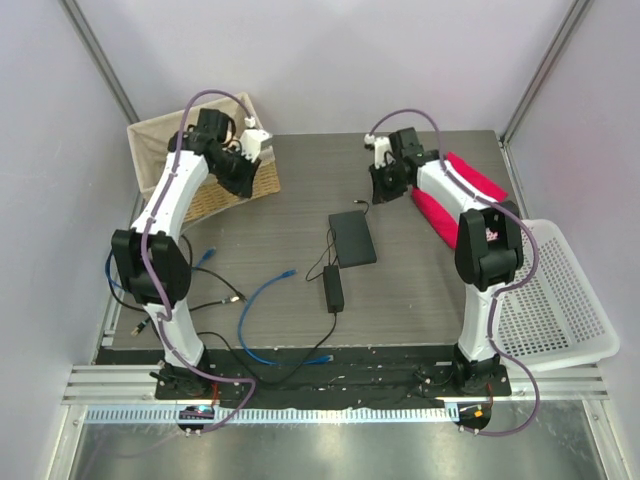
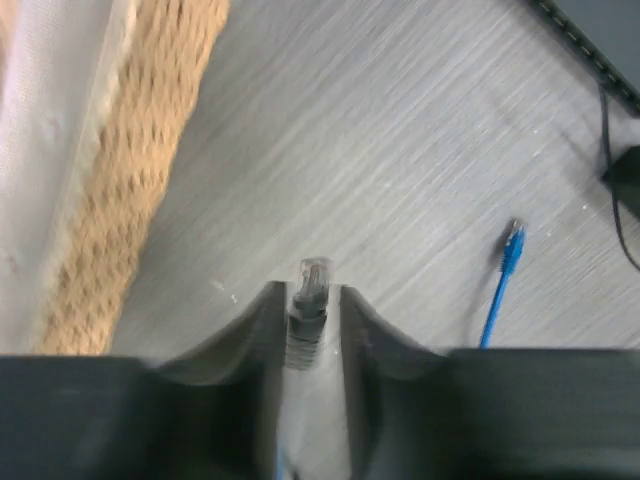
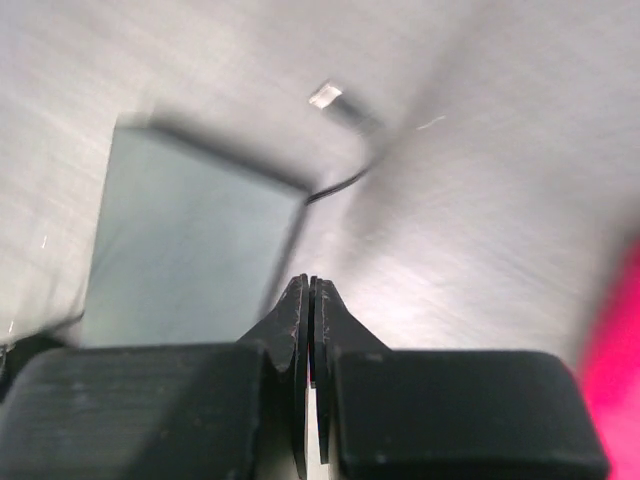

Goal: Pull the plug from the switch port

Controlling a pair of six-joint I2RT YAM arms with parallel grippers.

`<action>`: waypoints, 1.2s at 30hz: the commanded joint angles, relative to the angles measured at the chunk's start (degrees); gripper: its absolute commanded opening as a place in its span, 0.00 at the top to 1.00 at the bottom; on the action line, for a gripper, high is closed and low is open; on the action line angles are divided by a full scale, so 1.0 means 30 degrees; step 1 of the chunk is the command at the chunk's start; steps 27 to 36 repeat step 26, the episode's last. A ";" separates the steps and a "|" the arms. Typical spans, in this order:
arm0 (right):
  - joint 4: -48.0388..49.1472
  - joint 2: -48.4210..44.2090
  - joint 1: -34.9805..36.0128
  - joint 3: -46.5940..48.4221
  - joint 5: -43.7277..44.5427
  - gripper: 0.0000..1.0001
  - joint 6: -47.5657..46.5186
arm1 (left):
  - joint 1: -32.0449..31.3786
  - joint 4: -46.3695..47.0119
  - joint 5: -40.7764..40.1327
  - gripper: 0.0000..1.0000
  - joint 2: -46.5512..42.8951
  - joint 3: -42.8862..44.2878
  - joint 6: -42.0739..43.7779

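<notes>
A: Left gripper (image 2: 306,292) clamps the plug (image 2: 313,272), out of its port, well left of the switch (image 1: 353,238), by the basket (image 2: 130,180)!
B: Right gripper (image 3: 311,290): pinched shut, empty, just beyond the switch's far edge.

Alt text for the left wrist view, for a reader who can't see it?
The left hand holds a clear-tipped cable plug between its fingers above the grey table. A woven basket edges the left; a loose blue cable lies to the right.

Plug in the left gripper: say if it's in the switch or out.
Out: the plug sits in the left gripper, well away from the switch.
</notes>
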 commanded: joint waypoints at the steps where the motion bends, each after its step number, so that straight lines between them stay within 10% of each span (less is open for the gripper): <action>1: 0.0080 0.0243 -0.0639 0.3069 0.0987 0.89 -0.0446 | -0.0043 0.0103 -0.1762 0.57 -0.1209 -0.1775 0.1125; 4: -0.0154 0.0682 -0.0757 0.4624 0.1599 0.68 -0.0359 | -0.0072 0.0541 0.0081 0.38 -0.1912 -0.2422 0.0282; 6: -0.0097 0.0626 -0.0757 0.5244 0.2912 0.48 -0.0124 | -0.0072 0.1300 0.0815 0.00 -0.2032 -0.2307 -0.0745; 18: 0.3799 -0.4145 0.1583 -0.2121 1.1034 0.17 0.1491 | -0.1741 0.5638 -0.1554 0.00 -0.0539 -0.4554 -0.7602; 36: 0.2953 -0.3948 0.2641 -0.3347 0.9109 0.17 0.1604 | -0.5022 0.7017 -0.4249 0.00 0.0194 -0.6261 -0.8484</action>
